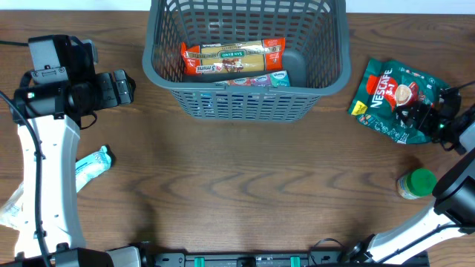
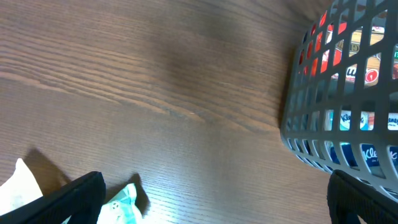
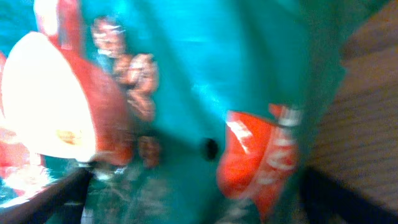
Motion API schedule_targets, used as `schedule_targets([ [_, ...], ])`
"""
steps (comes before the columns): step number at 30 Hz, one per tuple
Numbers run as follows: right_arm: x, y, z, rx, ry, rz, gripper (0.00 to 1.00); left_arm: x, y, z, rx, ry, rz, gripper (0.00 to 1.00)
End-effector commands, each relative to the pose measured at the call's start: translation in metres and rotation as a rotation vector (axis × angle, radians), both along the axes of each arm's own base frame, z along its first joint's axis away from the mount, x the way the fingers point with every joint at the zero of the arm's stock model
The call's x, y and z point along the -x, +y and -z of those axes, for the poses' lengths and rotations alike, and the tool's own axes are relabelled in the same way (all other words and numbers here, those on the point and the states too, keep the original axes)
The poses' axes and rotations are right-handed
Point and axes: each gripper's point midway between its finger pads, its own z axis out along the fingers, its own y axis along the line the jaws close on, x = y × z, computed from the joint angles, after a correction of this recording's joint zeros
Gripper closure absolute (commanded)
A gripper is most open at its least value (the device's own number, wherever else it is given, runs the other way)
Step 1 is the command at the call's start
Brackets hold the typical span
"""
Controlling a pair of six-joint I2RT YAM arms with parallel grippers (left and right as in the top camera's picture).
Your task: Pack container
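The step in hand appears to be the grasp of the Nescafé bag (image 1: 393,93) by the right end effector (image 1: 421,116). The bag lies flat on the worktop (image 1: 245,193), to the right of the container (image 1: 252,104) and apart from it. In the right wrist view the picture is blurred, but the two dark fingers (image 3: 59,196) stand wide apart at the lower corners and the bag (image 3: 249,81) fills the space between them. I judge this end effector is wide and has not yet closed.

To do it well, the fingers should close on an edge or a fold of the soft bag, not press on its flat face, because the foil can slip. After this the bag must go high enough to pass the basket rim. It should then come down on the free part beside the orange packet (image 1: 232,57). The bottle with green cap (image 1: 415,184) stands near the right arm, so the path should avoid it.

The left end effector (image 2: 211,205) is also wide, holds nothing, and hovers over bare wood just left of the container.

Writing: "NESCAFE" is clear on the green bag, with something like "3in1" under it. The orange packet seems to say "San Remo", but it is small. Through the lattice, a blue pack (image 2: 367,121) shows letters starting "Kle".
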Motion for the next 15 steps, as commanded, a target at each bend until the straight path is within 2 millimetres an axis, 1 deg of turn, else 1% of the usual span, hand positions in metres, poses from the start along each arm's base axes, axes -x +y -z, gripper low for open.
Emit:
schedule_targets([
  [1, 0.019, 0.003, 0.028, 0.002, 0.108, 0.044, 0.70, 0.000, -0.002, -0.005, 0.006, -0.015, 0.013, 0.01],
  [2, 0.019, 0.004, 0.029, -0.007, 0.112, 0.053, 0.99, 0.000, -0.002, -0.005, 0.006, -0.015, 0.013, 0.01],
  [6, 0.017, 0.006, 0.027, -0.055, 0.114, 0.100, 0.99, 0.000, -0.002, -0.005, 0.006, -0.015, 0.013, 0.01],
  [10, 0.015, 0.019, 0.018, -0.122, 0.097, 0.083, 0.99, 0.000, -0.002, -0.005, 0.006, -0.015, 0.013, 0.01],
  [12, 0.014, 0.024, 0.004, -0.126, 0.105, 0.081, 0.99, 0.000, -0.002, -0.005, 0.006, -0.015, 0.013, 0.02],
  [14, 0.010, 0.023, -0.019, -0.093, 0.094, 0.075, 0.99, 0.000, -0.002, -0.005, 0.006, -0.015, 0.013, 0.01],
  [15, 0.006, 0.022, -0.037, -0.066, 0.080, 0.072, 0.99, 0.000, -0.002, -0.005, 0.006, -0.015, 0.013, 0.01],
])
